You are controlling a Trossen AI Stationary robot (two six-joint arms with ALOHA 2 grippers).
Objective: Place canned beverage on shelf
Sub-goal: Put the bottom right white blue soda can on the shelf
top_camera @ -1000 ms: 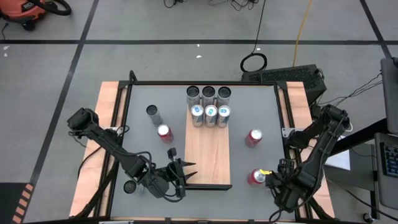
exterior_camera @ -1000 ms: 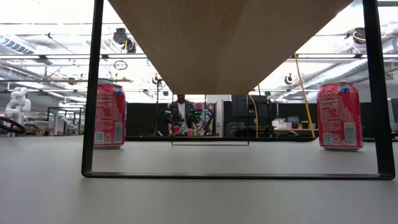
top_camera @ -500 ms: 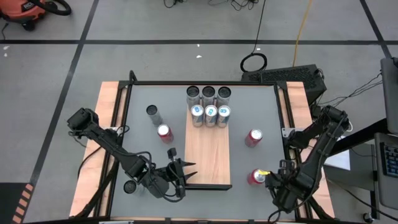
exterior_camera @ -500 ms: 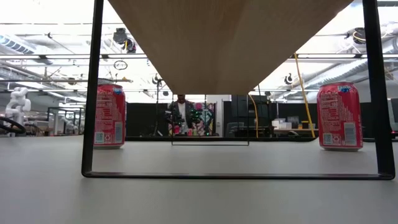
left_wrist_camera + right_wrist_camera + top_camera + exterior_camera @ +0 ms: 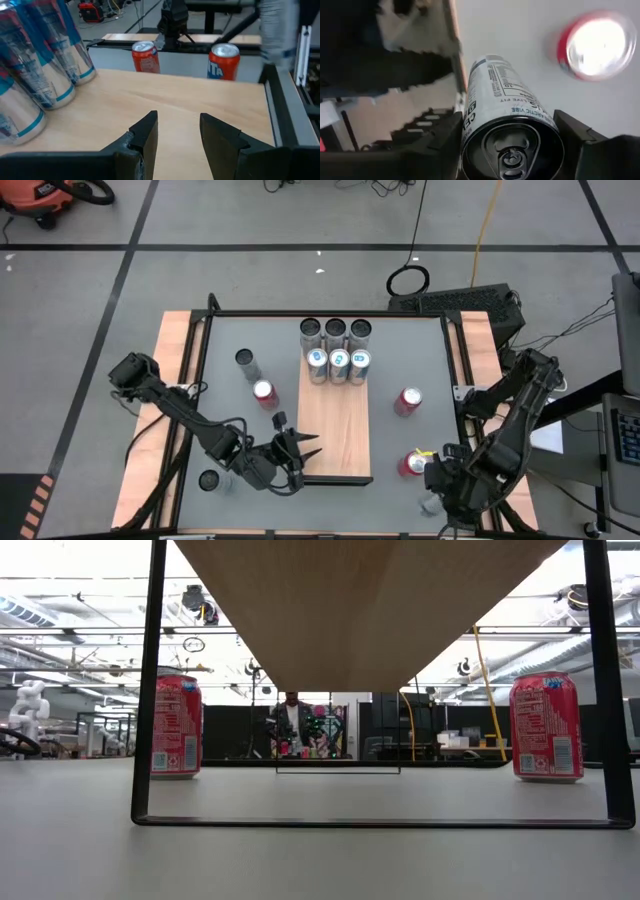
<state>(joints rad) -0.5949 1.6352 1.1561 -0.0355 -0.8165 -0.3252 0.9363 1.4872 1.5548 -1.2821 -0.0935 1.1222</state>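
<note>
can: slim silver can (image 5: pixel 512 115), off the shelf (image 5: pixel 335 430), at the near right corner of the table (image 5: pixel 420 350), just beside a red can (image 5: pixel 412 464)
right gripper: right gripper (image 5: pixel 438 480) clamped on the silver can, one finger on each side of the body near its top end; can mostly hidden under the wrist in the high view
left gripper: left gripper (image 5: pixel 298 450) over the near left edge of the shelf, fingers slightly parted, nothing between them
shelf: far end taken by a row of blue-and-silver cans (image 5: pixel 339 362); middle and near part bare
handling: likely a full can, so moderately heavy; thin wall stiff enough but dents if over-squeezed; smooth printed metal, slippery; tall and narrow, tips easily
grip: across the body, mid-height or just above, not on the rim
risk: clipping the red can on lift; can swinging in the grip; set down flat or it topples
</note>
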